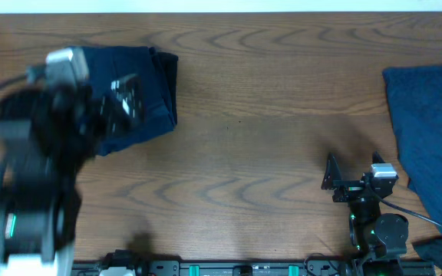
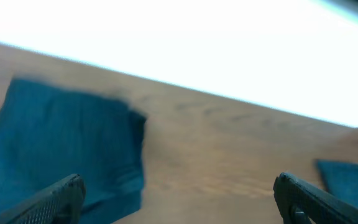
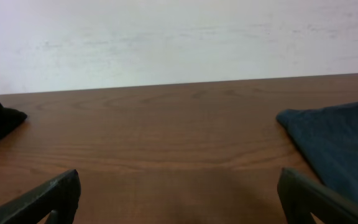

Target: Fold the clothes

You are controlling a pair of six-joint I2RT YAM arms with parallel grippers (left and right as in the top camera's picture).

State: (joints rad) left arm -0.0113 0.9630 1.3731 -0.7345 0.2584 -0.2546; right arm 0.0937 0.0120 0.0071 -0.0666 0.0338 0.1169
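Folded navy garment (image 1: 146,80) lies at far left of the surface (image 1: 252,138). Second blue garment (image 1: 432,130) lies spread at the right edge, well apart. Left gripper (image 2: 179,186), blurred, hangs over the folded piece, jaws wide, empty. Right gripper (image 3: 179,186) is raised near the front edge, jaws wide, empty.

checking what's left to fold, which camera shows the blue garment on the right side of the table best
The overhead view: the blue garment lies spread out at the right, most of it visible. The right wrist view catches only one corner, and the left wrist view shows a small blurred patch.
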